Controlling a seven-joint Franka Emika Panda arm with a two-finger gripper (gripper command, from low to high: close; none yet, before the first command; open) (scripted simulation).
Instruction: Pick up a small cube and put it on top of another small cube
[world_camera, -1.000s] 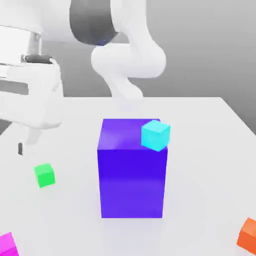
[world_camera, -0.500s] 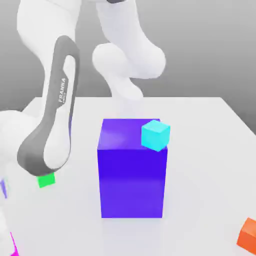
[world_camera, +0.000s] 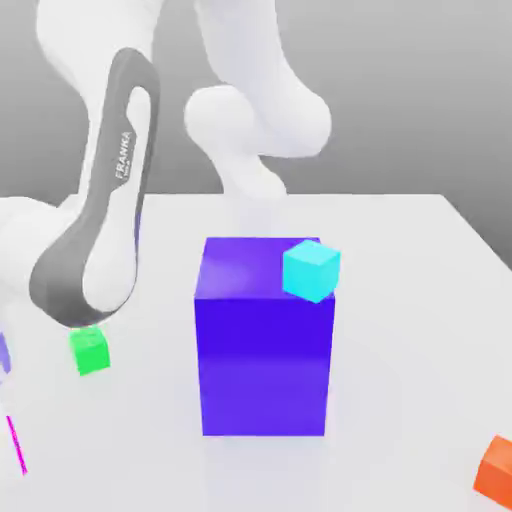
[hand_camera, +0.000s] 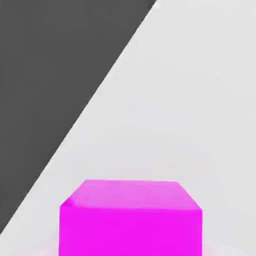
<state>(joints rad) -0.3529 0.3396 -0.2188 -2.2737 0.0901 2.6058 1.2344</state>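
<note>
- Magenta cube (hand_camera: 130, 232), one, small, plain-faced: pinched in the end effector, which is pressed together on it. In the hand view it lies close to the camera, a paler face and a brighter face showing. In the exterior view it appears as a thin upright strip near the left edge, most of it hidden.
- Blue-purple block (world_camera: 264, 365), one, large, taller than wide: upright on the table, about the middle of the exterior view, front face glossy.
- Cyan cube (world_camera: 311, 271), one, small: on top of the block, at the near corner on the exterior view's right, turned at an angle to the block's edges.
- Green cube (world_camera: 90, 352), one, small: on the table, on the exterior view's left of the block and well apart from it, just below the arm's elbow as seen there.
- Orange cube (world_camera: 497, 472), one, small: on the table at the exterior view's right edge, near the bottom, partly cut off.
- Robot arm (world_camera: 100, 230), one, white with a grey band and lettering: bent over the exterior view's left side.
- Table (world_camera: 400, 330), one, pale: its straight edge crosses the hand view on a slant, dark grey beyond.
</note>
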